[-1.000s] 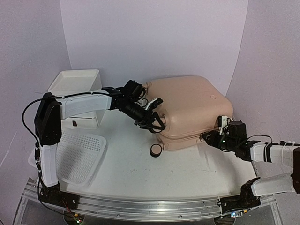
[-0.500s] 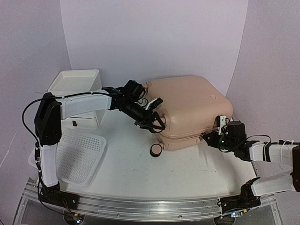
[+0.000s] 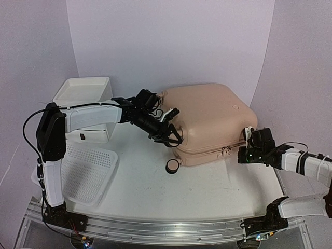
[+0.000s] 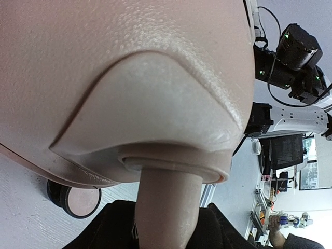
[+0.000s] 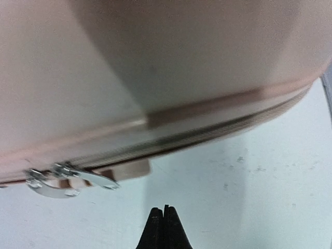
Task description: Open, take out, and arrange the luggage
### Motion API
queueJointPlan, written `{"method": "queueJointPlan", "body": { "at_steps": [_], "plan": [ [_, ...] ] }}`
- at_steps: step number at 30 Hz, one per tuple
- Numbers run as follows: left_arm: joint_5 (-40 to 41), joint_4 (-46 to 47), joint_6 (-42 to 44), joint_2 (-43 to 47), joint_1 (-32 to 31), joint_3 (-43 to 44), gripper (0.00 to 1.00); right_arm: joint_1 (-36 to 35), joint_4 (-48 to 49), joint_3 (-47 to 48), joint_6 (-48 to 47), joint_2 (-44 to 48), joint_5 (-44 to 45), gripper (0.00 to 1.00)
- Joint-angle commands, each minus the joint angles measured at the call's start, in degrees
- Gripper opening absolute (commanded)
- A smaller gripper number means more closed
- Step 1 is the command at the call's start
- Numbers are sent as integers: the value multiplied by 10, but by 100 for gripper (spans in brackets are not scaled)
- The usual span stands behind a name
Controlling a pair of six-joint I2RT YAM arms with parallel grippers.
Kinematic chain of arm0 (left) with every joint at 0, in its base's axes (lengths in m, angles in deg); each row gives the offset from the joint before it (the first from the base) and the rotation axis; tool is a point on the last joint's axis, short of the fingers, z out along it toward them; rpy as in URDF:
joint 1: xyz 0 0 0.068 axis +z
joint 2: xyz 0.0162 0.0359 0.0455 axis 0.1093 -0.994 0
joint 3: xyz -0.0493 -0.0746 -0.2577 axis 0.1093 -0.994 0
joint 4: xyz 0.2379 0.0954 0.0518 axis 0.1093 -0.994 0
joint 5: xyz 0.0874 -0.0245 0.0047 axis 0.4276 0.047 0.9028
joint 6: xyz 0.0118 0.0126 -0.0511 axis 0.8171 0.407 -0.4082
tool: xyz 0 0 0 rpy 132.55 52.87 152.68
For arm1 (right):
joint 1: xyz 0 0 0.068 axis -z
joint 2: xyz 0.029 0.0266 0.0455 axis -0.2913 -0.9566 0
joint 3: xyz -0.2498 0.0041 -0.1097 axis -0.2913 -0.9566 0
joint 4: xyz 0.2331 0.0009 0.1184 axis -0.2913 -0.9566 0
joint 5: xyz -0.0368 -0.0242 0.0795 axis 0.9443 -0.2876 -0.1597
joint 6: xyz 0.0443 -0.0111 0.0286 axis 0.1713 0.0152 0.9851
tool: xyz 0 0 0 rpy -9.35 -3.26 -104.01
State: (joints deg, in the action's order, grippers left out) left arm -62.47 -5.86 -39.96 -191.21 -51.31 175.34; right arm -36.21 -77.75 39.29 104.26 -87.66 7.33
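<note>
The pale pink luggage (image 3: pixel 210 116) lies flat on the white table, closed. My left gripper (image 3: pixel 168 136) is shut on the pink caster stem (image 4: pixel 167 207) at the case's near-left corner; my black fingers (image 4: pixel 111 228) flank it. One black-and-cream wheel (image 3: pixel 172 166) sits under the front edge and also shows in the left wrist view (image 4: pixel 75 196). My right gripper (image 3: pixel 243 154) is shut and empty (image 5: pixel 163 211), just off the case's near-right corner. The metal zipper pulls (image 5: pixel 67 181) hang from the zipper line (image 5: pixel 218 127), left of my tips, and show in the top view (image 3: pixel 226 151).
A white plastic drawer unit (image 3: pixel 85 101) stands at the back left. A white mesh basket (image 3: pixel 88 171) lies in front of it at the table's left edge. The purple backdrop walls close in behind and to both sides.
My right gripper has drawn back to the right, away from the zipper pulls. The left gripper and the case have stayed put.
</note>
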Motion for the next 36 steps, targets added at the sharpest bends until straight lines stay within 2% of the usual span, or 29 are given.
{"method": "queueJointPlan", "body": {
  "at_steps": [1,3,5,7,11,13,16,18,20,24,28,32,36],
  "plan": [
    [84,-10,-37,78,43,-4,10,2,-81,16,-132,25,112,0],
    [87,-14,-31,83,46,-9,10,2,-70,14,-144,34,92,0],
    [85,-17,-28,86,47,-10,10,2,-66,18,-129,39,34,0],
    [75,-17,-27,87,47,-12,10,3,-20,6,-99,42,-34,0],
    [66,-18,-25,89,47,-14,10,7,127,-43,-35,35,-159,19],
    [62,-18,-27,88,47,-14,10,6,184,-61,-13,26,-173,34],
    [52,-18,-30,86,47,-12,10,7,288,-104,-4,14,-161,39],
    [47,-18,-32,85,47,-11,10,7,379,-136,-18,-4,-158,39],
    [43,-18,-34,84,47,-9,10,7,427,-148,-29,-21,-147,38],
    [39,-18,-37,82,47,-6,10,7,443,-140,-37,-43,-132,35],
    [40,-18,-41,79,47,-4,10,7,452,-125,-48,-44,-193,31],
    [35,-18,-46,76,46,3,10,6,430,-130,-47,-24,-216,40],
    [34,-18,-44,75,46,10,10,6,376,-139,-58,16,-166,49]
  ]
}}
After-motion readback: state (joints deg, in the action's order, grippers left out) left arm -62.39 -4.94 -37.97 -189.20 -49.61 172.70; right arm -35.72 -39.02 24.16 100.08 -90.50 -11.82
